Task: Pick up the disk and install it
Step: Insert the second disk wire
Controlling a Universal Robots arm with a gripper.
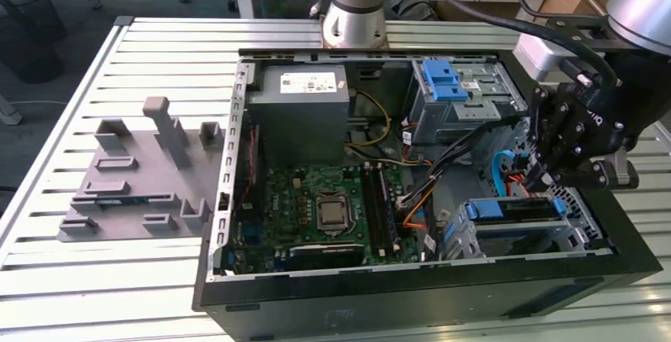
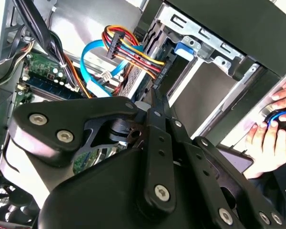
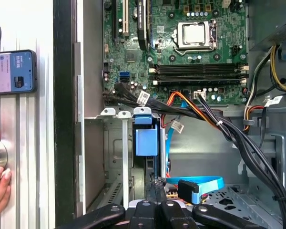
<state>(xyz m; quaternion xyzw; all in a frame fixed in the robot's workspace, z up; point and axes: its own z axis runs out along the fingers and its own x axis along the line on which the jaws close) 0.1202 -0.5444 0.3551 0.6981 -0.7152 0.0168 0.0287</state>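
An open computer case [image 1: 220, 200] lies on a slatted table. The disk [image 1: 510, 211] appears to sit on edge in the drive cage at the case's corner on the exterior view's right. Its blue rail shows there, and its metal face is hidden. In the first wrist view a blue part [image 3: 145, 136] of it fills the bay slot. My gripper [image 1: 537, 175] hangs just above and behind that cage, inside the case. Its tips [image 3: 155, 183] meet, shut with nothing between them, close to the slot. In the second wrist view the gripper [image 2: 155, 98] points toward the cage.
A grey power-supply box [image 1: 304, 110], the motherboard [image 1: 320, 208] and cable bundles [image 3: 214, 124] crowd the case. A blue flat cable [image 3: 195, 183] lies near the fingertips. A grey fixture plate [image 1: 137, 185] lies on the exterior view's left. A person's hand [image 2: 271, 136] and a phone [image 3: 12, 71] are outside the case wall.
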